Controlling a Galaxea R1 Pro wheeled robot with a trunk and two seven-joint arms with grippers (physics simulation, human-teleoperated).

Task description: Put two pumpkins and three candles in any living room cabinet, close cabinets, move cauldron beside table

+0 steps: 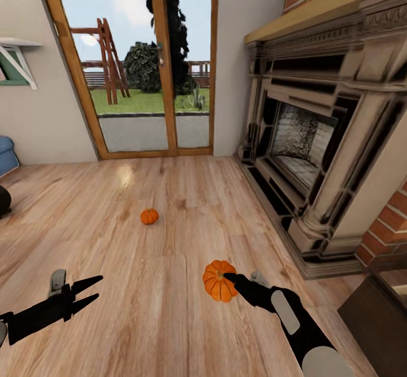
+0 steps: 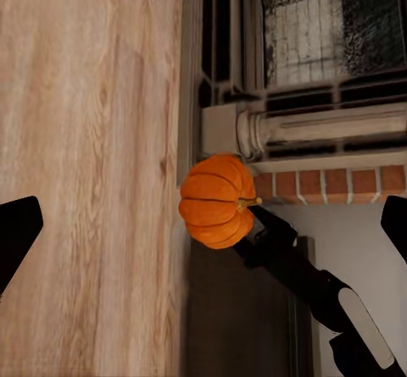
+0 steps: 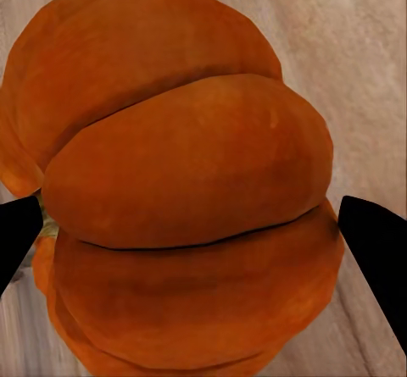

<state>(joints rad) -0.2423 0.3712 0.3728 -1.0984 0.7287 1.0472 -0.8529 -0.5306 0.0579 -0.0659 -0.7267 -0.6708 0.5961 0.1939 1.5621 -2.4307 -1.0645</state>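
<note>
Where the plank floor (image 1: 113, 235) runs up to the glass doors (image 1: 144, 66) at 12 o'clock, a brick-and-stone fireplace (image 1: 316, 139) takes the whole 2 to 3 o'clock side of the head view. A blue seat edge (image 1: 7, 154) and a dark rounded object (image 1: 3, 199) sit at 9 o'clock; what the latter is cannot be told.

Far pumpkin (image 1: 149, 216): alone on open floor near centre, well apart from both arms, nothing around it.

Near pumpkin (image 1: 219, 280): at 5 o'clock, between the fingers of the right claw (image 1: 228, 284), stem turned toward the arm. In the right wrist view its ribbed body (image 3: 186, 191) spans the gap between the two black tips, which are spread wide to either side of it; contact looks likely.

Left claw (image 1: 90, 291): at 7 o'clock, fingers parted, holding nothing, well apart from the near pumpkin (image 2: 217, 201).
</note>
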